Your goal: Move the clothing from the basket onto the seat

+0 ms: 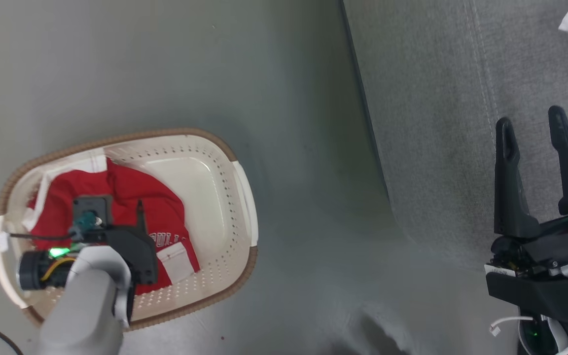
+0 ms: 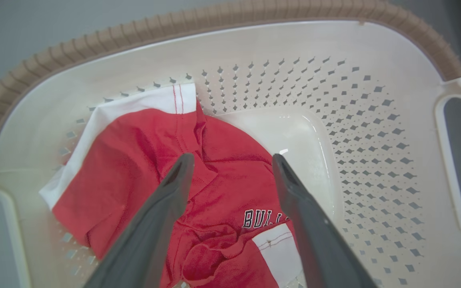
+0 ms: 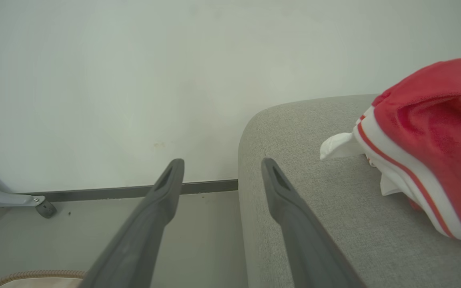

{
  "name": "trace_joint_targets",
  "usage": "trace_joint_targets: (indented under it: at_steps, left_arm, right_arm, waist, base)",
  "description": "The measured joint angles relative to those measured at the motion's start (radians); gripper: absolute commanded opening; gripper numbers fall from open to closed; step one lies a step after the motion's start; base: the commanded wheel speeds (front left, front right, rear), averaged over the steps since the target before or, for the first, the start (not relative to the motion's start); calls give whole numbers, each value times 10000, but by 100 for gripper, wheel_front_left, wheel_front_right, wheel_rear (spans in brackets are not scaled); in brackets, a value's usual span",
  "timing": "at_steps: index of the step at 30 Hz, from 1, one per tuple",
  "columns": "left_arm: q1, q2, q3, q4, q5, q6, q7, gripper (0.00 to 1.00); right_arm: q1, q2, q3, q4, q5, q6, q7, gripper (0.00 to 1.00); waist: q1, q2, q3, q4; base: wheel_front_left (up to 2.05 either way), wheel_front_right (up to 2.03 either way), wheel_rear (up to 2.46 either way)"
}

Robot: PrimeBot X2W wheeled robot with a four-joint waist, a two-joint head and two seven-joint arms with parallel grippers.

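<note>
The clothing lies in the 9 o'clock half of the basket in our head view. Its long axis runs 10 to 4 o'clock, lettered end toward 4. Our left gripper hangs over it, fingers spread. Our right gripper, spread and empty, points to 12 over the seat, where another red garment lies.

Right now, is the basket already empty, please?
No, a red garment with white panels lies inside the basket, under the open left pincer.
</note>
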Motion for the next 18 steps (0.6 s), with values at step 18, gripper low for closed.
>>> trace_joint_targets:
  at_steps: [18]
  left_arm:
    - [-1519,1191,1505,1453,207,0,309,100]
  right_arm:
    - [-903,564,360,138,234,176,-782,100]
  waist:
    - [-1,-1,2095,-996]
  base:
    - [0,0,0]
